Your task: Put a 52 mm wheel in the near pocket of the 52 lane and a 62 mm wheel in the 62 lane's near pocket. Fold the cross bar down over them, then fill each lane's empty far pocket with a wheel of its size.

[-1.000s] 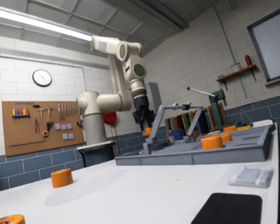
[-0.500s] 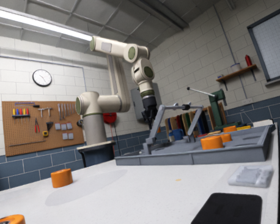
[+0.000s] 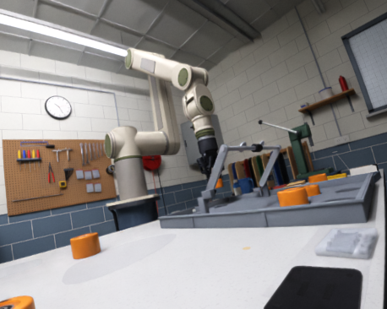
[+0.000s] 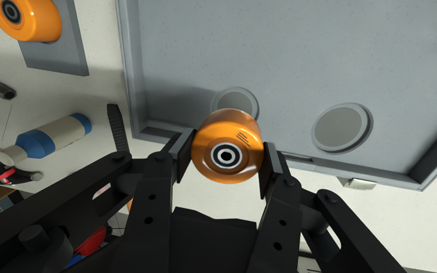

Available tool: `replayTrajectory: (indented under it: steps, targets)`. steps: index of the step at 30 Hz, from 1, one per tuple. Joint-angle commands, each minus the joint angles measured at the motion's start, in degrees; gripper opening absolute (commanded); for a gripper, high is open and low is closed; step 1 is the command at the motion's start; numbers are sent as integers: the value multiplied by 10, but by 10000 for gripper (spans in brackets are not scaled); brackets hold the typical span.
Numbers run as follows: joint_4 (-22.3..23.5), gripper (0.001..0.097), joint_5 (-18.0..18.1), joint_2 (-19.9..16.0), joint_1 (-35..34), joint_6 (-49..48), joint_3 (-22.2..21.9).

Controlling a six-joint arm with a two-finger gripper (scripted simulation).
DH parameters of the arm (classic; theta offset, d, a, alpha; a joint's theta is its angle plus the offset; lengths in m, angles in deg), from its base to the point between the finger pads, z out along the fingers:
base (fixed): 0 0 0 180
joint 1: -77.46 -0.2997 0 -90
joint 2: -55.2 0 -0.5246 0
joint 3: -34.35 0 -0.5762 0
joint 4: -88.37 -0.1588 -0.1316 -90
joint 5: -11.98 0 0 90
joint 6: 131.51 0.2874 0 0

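Observation:
An orange wheel (image 4: 226, 151) with a black-and-white hub sits clamped between the fingers of my gripper (image 4: 226, 157), above the edge of the grey tray (image 4: 291, 78), and in the side camera only a sliver of the wheel (image 3: 219, 182) shows behind the raised cross bar (image 3: 241, 162). Two round empty pockets lie below: a smaller one (image 4: 235, 101) just behind the wheel and a larger one (image 4: 340, 127) to its right. Two orange wheels (image 3: 299, 194) stand in the tray's other end.
A grey pad carries another orange wheel (image 4: 23, 18) beside the tray. A blue-and-cream bottle (image 4: 43, 139) lies near it. On the open table stand one orange wheel (image 3: 85, 245), another at the corner (image 3: 10, 302), a white block (image 3: 347, 242) and a black mat (image 3: 314, 288).

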Motion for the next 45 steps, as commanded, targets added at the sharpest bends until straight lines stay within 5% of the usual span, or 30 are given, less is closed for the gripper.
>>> replayTrajectory:
  steps: [1, 13, 45]
  targets:
    - [5, 80, 0, -4, 0, 0, -1]
    - [68, 80, 0, -54, 0, 0, -14]
    - [97, 80, 0, -79, 0, 0, -18]
